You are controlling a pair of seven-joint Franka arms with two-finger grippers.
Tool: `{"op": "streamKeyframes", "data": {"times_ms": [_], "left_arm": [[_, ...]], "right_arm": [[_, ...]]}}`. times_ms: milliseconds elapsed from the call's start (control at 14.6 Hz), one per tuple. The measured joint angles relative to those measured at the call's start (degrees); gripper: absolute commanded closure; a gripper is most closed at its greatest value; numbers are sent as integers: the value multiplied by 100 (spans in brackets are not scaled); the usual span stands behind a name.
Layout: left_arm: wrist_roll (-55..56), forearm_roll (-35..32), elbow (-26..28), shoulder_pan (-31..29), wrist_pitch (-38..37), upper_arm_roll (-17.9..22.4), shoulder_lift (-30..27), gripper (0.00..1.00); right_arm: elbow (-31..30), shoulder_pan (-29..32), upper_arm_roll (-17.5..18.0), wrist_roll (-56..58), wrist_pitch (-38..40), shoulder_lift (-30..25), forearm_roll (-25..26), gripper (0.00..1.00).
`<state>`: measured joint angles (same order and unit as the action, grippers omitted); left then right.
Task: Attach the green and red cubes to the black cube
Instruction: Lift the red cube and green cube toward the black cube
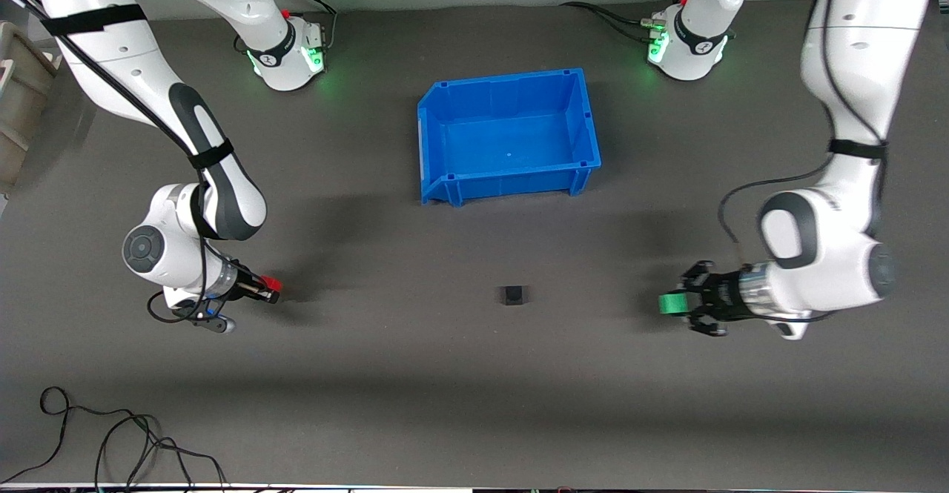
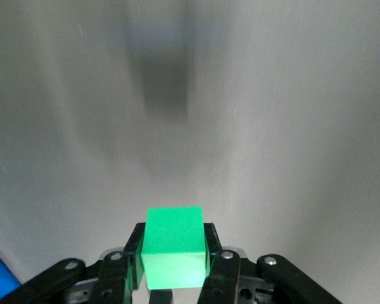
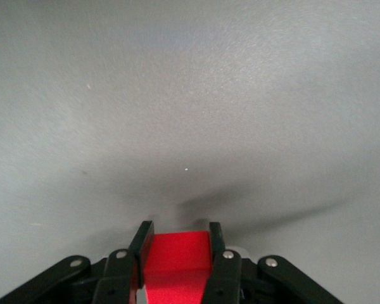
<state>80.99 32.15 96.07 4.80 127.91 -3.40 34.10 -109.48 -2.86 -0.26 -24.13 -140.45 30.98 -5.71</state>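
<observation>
Matte black, the tiny cube (image 1: pixel 512 295) sits alone on the grey tabletop (image 1: pixel 474 389) between 2 claws, the left claw (image 1: pixel 676 304) clamped on the bright green cube (image 1: pixel 672 303) and the right claw (image 1: pixel 273 289) on the bright red cube (image 1: pixel 272 283), apparently so both can close in from either end.

No readable words, numbers or labels show anywhere; small dark marks on the arms' bases (image 1: pixel 288 54) stay too tiny to read
</observation>
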Motion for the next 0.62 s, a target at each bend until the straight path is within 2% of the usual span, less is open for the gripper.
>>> {"op": "streamKeyframes", "data": {"times_ms": [206,343,618], "left_arm": [[268,230,162,626,646,-9,85,97],[451,257,210,1032,1005,-12,172,97],[581,278,242,1591,1723,-16,395,100]], "right_arm": [[410,-268,61,-1758,521,-146,-90,100],[847,-785,87,-3239,811,-127,-121,100],[1799,-1798,91,-5900,928,457,-127,100]]}}
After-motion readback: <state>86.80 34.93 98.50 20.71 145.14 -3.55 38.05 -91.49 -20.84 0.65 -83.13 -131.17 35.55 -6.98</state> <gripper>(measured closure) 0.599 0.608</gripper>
